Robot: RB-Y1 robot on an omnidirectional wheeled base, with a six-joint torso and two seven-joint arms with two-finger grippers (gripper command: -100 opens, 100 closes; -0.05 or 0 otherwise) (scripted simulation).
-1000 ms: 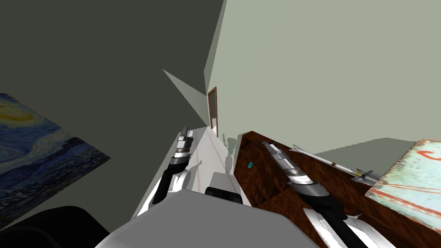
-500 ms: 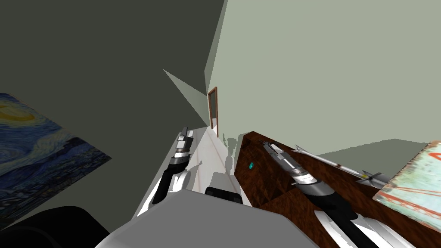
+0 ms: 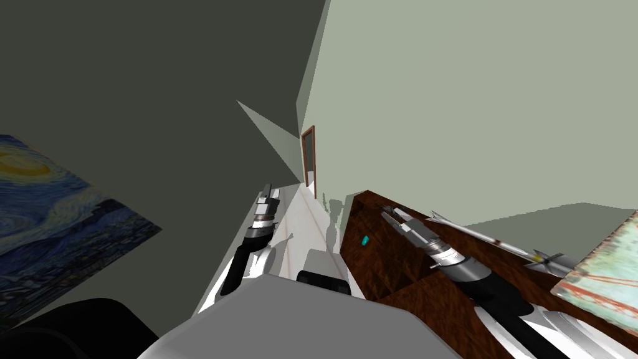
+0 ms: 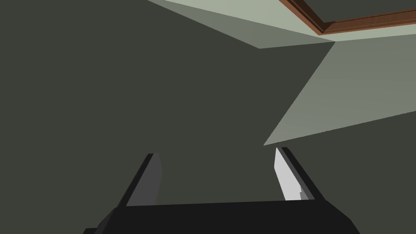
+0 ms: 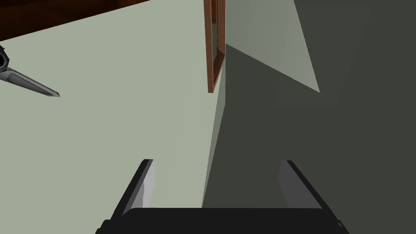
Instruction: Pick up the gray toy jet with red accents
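The toy jet [image 3: 492, 240] is a slim light grey body with a red band, a yellow band and tail fins. It lies on a dark brown wooden top [image 3: 399, 268] at my right. My right gripper [image 3: 391, 212] hovers over that top, left of the jet's pointed nose and apart from it. In the right wrist view the right gripper [image 5: 217, 183] is open and holds nothing, and a pointed grey part of the jet [image 5: 30, 83] shows off to one side. My left gripper [image 3: 268, 191] is stretched forward on the left; in its wrist view the left gripper [image 4: 217, 176] is open.
A small teal object [image 3: 364, 239] sits on the wooden furniture near its left edge. A pale board with red markings [image 3: 601, 274] lies beyond the jet's tail. A brown door frame [image 3: 308, 159] stands far ahead. A blue swirled painting [image 3: 56, 212] hangs on the dark wall at left.
My right forearm has swung rightward over the wooden top, nearer the jet. The jet and the pale board have drifted a little right in the head view. The left arm is still.
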